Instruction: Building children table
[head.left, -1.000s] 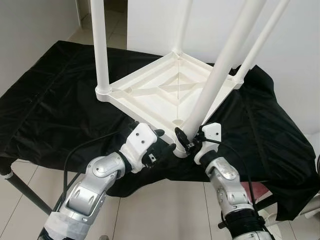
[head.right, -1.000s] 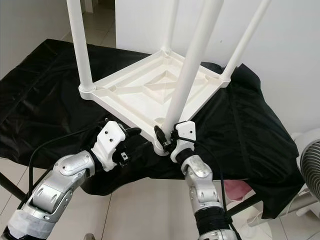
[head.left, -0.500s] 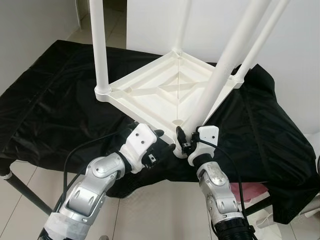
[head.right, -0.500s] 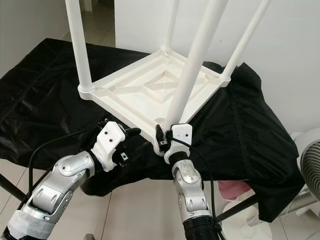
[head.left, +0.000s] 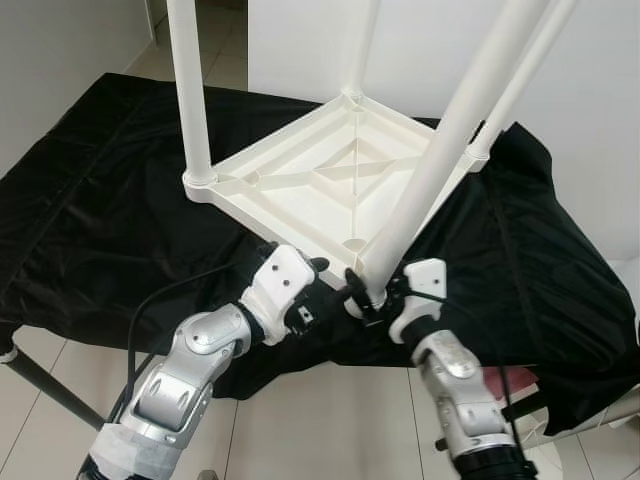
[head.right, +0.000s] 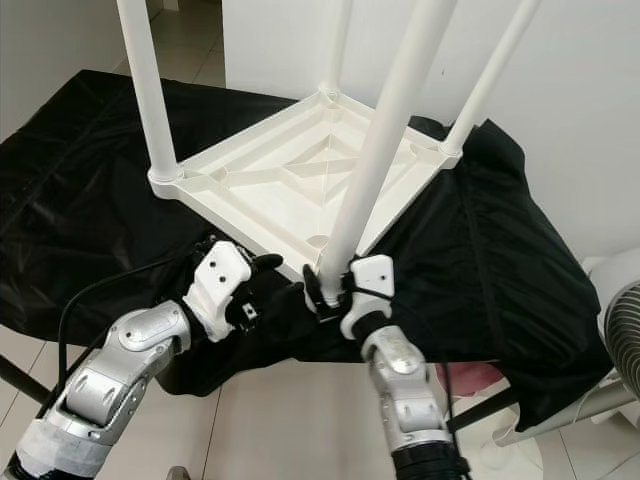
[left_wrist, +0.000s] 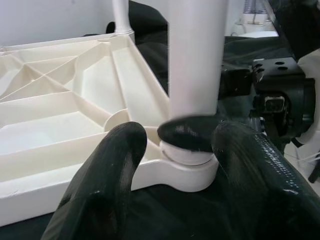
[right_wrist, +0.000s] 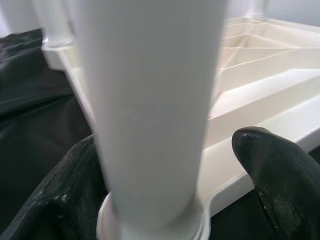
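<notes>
The white plastic children's table top (head.left: 330, 190) lies upside down on a black cloth-covered worktop (head.left: 100, 200), its ribbed underside facing up and its near corner close to the worktop's front edge. Three round white plastic legs stand in the other corner sockets; the left one (head.left: 188, 90) is upright. The fourth white leg (head.left: 440, 170) stands upright, its foot resting in the near corner socket (left_wrist: 187, 167).

The right gripper (head.left: 368, 297) straddles the base of this leg: in the right wrist view a black finger (right_wrist: 277, 175) shows on either side of the tube, but whether they press on it cannot be told. The left gripper (head.left: 335, 293) sits at the same corner, and its two fingers (left_wrist: 117, 165) are spread apart on either side of the socket, gripping nothing.

Judged from this, the step in hand is seating the last leg. It stands upright in the socket, so the next move probably calls for pressing or twisting it down, while the left gripper steadies the corner against sliding on the cloth.
</notes>
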